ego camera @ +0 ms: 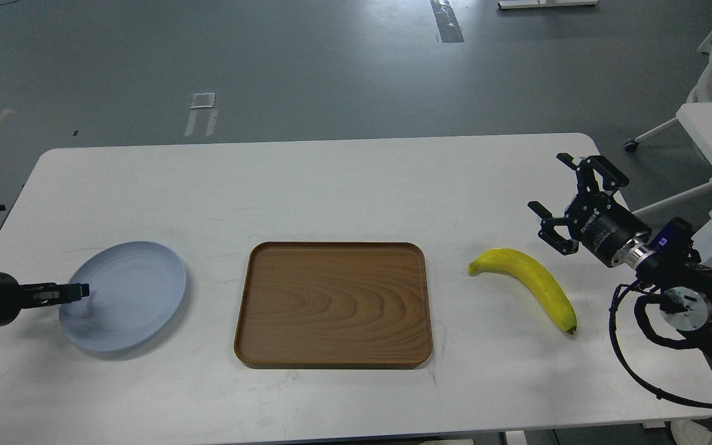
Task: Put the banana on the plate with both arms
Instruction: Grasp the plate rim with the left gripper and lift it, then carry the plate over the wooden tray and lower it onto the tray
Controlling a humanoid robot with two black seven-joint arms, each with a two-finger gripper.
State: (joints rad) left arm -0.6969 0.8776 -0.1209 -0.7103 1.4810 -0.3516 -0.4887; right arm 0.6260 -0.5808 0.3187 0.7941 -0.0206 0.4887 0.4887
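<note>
Banana (pixel 526 281): lying flat on the white table (pixel 331 185), right of the wooden tray (pixel 334 303), stem end pointing toward the tray, untouched. Plate (pixel 127 296): sitting at the far left, well apart from the banana, tray between them.

Right pincer (pixel 559 193): hovering just beyond the banana's right side, fingers spread wide, holding nothing; standing still, pointing nearly level past the banana.

Left pincer (pixel 75 290): reaching to the plate's left rim, seemingly gripping or steadying it; plate looking slightly blurred and tilted there. Fingers appearing edge-on and dark, so opening impossible to tell.

Left arm mostly cut off by the frame edge; right arm's base likewise.
</note>
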